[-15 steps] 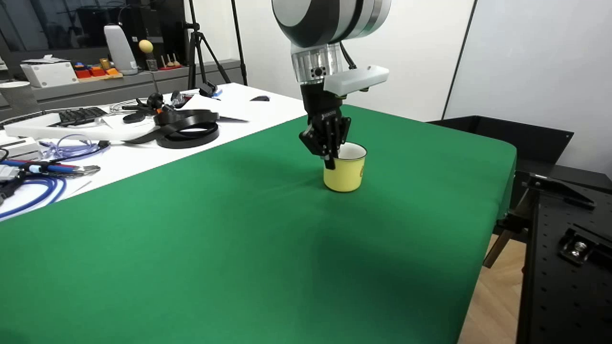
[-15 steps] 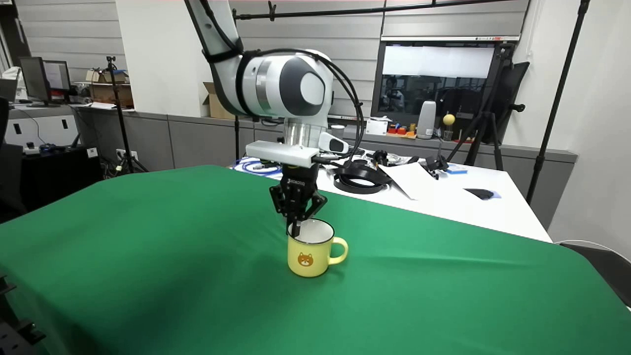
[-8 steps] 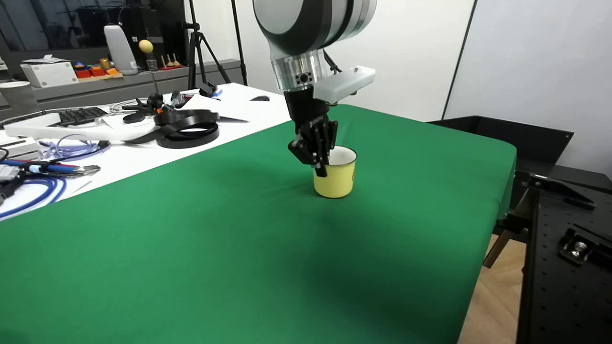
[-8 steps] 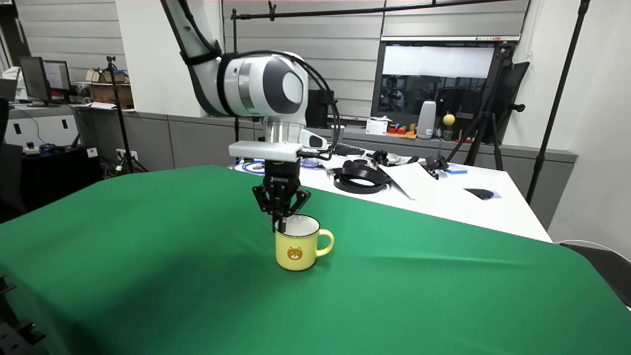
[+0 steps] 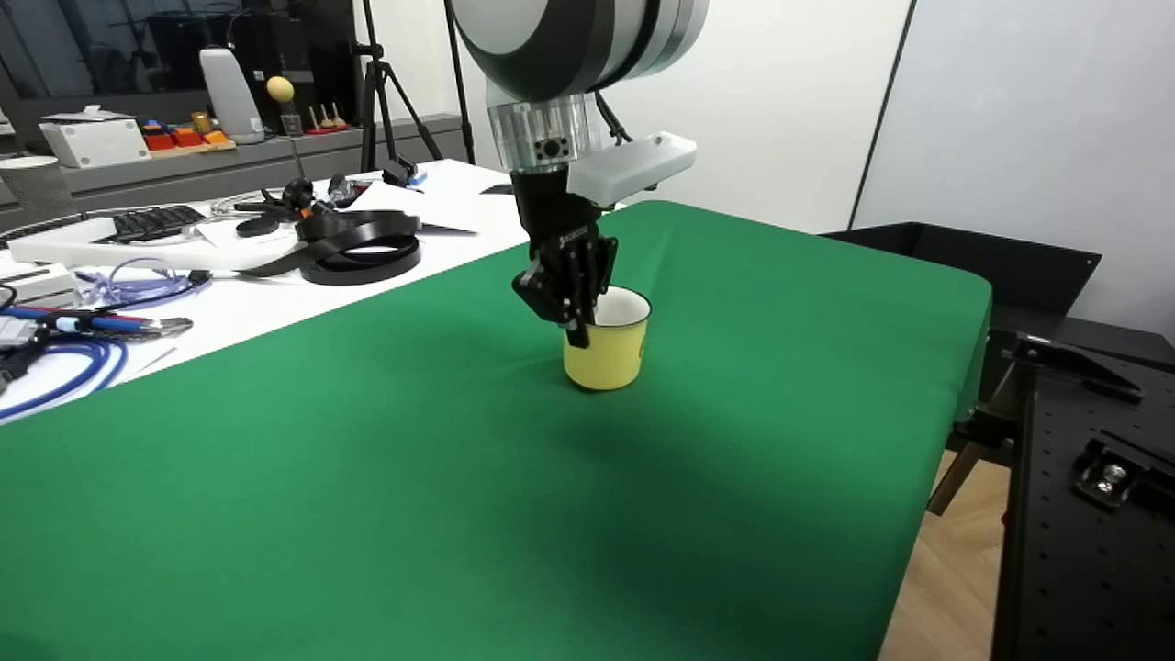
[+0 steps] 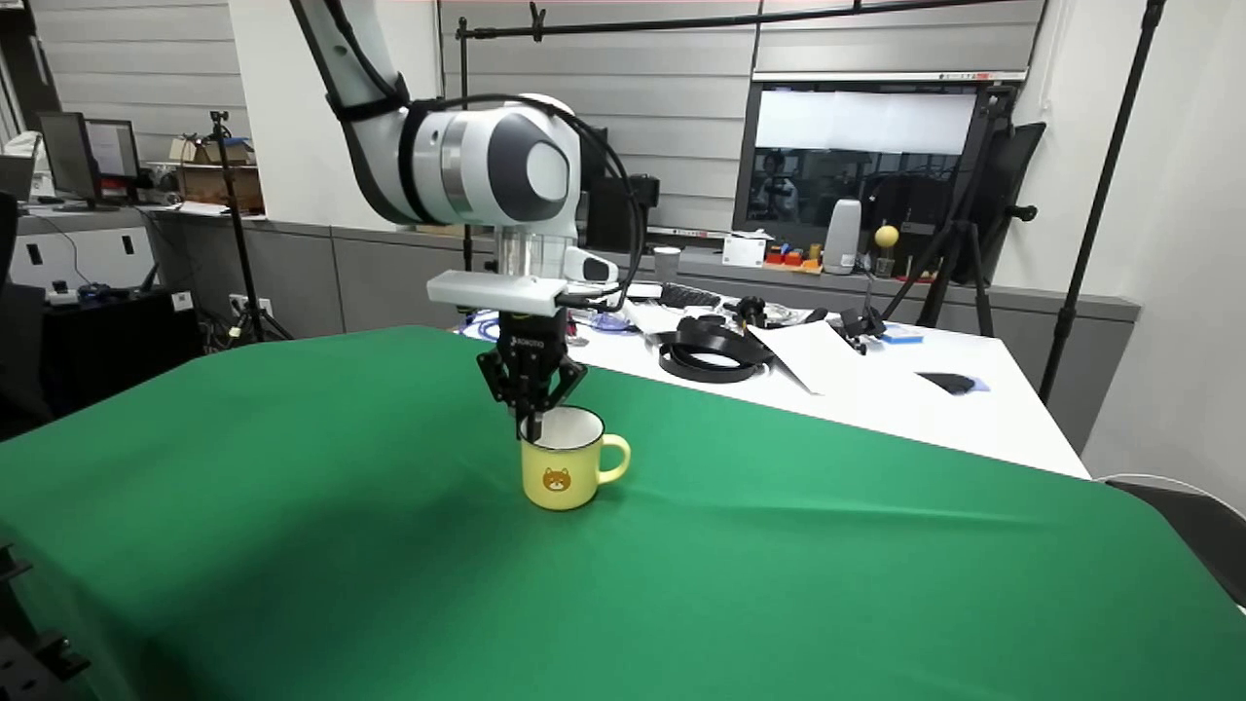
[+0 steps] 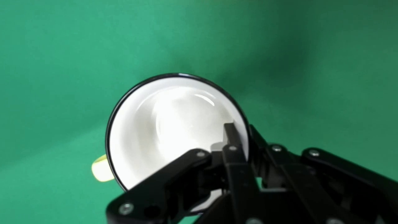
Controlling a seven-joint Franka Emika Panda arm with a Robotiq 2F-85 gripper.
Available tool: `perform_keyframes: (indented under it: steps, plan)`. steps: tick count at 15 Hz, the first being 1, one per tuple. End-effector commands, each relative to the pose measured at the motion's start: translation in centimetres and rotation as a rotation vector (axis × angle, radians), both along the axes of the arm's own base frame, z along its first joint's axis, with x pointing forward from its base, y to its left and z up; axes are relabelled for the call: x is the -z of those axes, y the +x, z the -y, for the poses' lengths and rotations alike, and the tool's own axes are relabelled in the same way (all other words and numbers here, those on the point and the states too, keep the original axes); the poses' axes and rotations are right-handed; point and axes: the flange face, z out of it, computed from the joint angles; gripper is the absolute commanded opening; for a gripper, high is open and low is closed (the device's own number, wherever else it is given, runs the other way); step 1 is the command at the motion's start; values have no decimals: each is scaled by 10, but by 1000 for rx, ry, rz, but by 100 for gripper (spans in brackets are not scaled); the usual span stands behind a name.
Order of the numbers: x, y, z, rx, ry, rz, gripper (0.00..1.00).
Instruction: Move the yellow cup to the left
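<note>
Yellow cup [image 6: 568, 463], handled, upright on green cloth [image 6: 759, 574], dark rim [image 7: 108, 140] gripped.

On the black upper part of my gripper [image 6: 528, 426] stands a short line of pale letters [image 6: 529, 343], which I find in one exterior view. The letters are blurred; they agree with the name ROBOTIQ, but I cannot be certain of each one. The yellow cup [image 6: 574, 465] wears a printed sign, a brown animal face [image 6: 557, 480], facing the camera in an exterior view. Above the window [image 6: 827, 175], a white bar [image 6: 857, 76] carries red marks [image 6: 978, 76], too small to be read. On a black piece of furniture [image 6: 107, 341] sits a white square [image 6: 182, 301] like a label; its content also I cannot read. The wrist view gives me no readable text.
</note>
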Motion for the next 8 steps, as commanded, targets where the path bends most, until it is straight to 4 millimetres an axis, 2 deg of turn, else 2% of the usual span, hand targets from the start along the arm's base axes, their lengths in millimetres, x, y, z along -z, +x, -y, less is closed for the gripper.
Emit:
perform_keyframes:
  steps: [1, 2, 3, 5, 8]
  plan:
    - [-11, -1, -7, 25, 30, -11, 3]
    - [-10, -1, -8, 27, 35, -25, 3]
    - [-10, -1, -8, 31, 32, -32, 36]
    - [-10, -1, -9, 38, 34, -52, 43]
    - [-17, -3, -7, 47, 21, -55, 63]
